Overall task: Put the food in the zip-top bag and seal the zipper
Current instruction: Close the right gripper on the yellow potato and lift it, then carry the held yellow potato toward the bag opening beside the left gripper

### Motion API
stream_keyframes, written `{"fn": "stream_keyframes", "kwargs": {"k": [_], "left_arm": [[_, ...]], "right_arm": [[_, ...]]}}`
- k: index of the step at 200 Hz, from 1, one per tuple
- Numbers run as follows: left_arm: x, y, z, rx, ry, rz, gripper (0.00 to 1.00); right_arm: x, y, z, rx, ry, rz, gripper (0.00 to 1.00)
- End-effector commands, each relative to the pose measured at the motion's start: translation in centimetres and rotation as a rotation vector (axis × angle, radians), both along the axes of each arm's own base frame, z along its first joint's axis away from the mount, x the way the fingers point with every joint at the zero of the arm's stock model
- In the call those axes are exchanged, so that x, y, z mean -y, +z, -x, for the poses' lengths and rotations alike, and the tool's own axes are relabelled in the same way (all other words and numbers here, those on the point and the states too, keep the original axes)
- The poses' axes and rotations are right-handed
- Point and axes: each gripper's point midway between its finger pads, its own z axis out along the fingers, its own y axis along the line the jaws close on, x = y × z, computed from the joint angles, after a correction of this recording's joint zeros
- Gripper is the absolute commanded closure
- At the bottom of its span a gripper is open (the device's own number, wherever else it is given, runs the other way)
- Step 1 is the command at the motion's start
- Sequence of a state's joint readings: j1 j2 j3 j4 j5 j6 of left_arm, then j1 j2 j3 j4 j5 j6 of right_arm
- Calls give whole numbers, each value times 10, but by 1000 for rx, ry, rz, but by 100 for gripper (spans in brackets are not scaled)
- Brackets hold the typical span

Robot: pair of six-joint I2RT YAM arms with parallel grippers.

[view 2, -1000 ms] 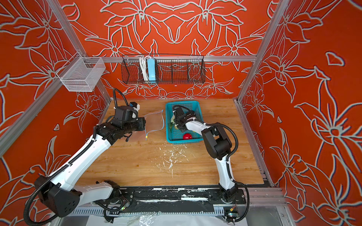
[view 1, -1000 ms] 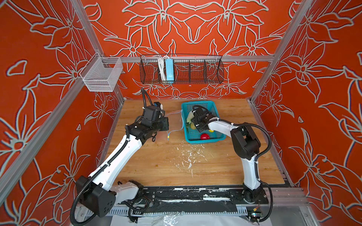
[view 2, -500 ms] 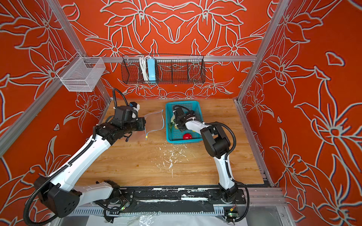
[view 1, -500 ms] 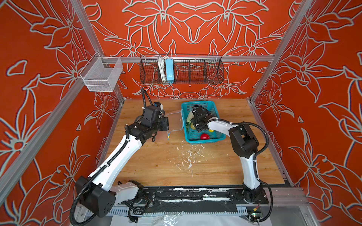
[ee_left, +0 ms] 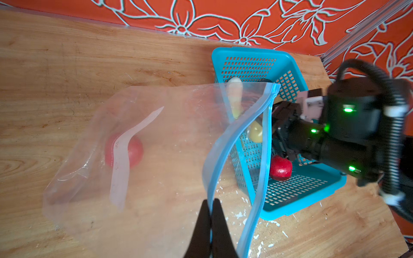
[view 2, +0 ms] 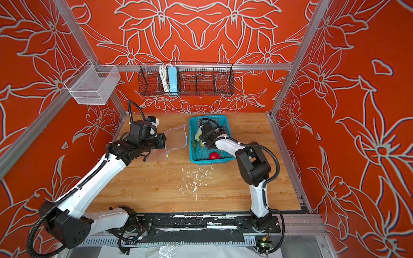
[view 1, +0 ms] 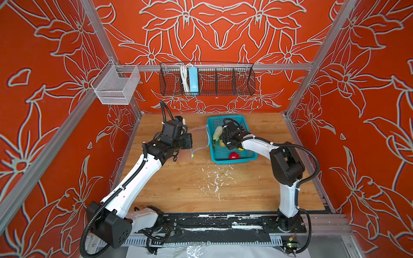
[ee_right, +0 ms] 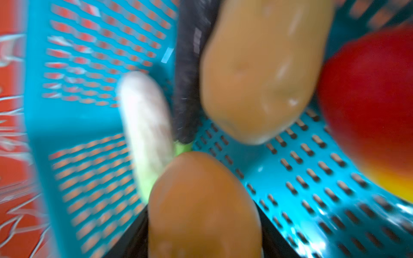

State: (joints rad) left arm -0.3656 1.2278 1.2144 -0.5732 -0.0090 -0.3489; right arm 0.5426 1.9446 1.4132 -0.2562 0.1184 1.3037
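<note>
The clear zip-top bag [ee_left: 156,143] lies on the wooden table left of the teal basket [view 1: 245,157], its mouth gaping toward the basket. My left gripper [ee_left: 210,214] is shut on the light-blue zipper [ee_left: 215,160] strip of the near lip. One red tomato [ee_left: 124,152] rests inside the bag. My right gripper [ee_right: 203,241] reaches into the basket, shut on a potato [ee_right: 203,212] that fills the space between its dark fingers. Around it lie another potato [ee_right: 261,73], a red-yellow fruit [ee_right: 368,107], a dark eggplant [ee_right: 190,78] and the white-green leafy vegetable [view 1: 217,133]. A second tomato [view 1: 234,155] sits at the basket's near end.
A black wire rack [view 1: 206,79] hangs on the back wall and a white mesh bin [view 1: 115,88] on the left rail. White flecks [view 1: 215,181] dot the table in front of the basket. Orange walls close in left, right and behind.
My right gripper has shifted slightly inside the basket. The left arm and the bag have stayed where they were.
</note>
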Motion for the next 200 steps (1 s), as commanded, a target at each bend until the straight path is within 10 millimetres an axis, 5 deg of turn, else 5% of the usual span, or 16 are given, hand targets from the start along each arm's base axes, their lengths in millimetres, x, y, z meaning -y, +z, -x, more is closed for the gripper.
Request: {"fn": "stream_keyframes", "kwargs": {"k": [1, 58, 200], "left_arm": [[-2, 1, -2, 4, 11, 6, 100], [-4, -1, -3, 5, 19, -3, 100], [-8, 0, -3, 9, 33, -19, 100]], "right_arm": [[13, 29, 6, 78, 33, 34, 51], [23, 46, 25, 97, 116, 48, 51], [1, 73, 64, 170, 341, -81, 55]]}}
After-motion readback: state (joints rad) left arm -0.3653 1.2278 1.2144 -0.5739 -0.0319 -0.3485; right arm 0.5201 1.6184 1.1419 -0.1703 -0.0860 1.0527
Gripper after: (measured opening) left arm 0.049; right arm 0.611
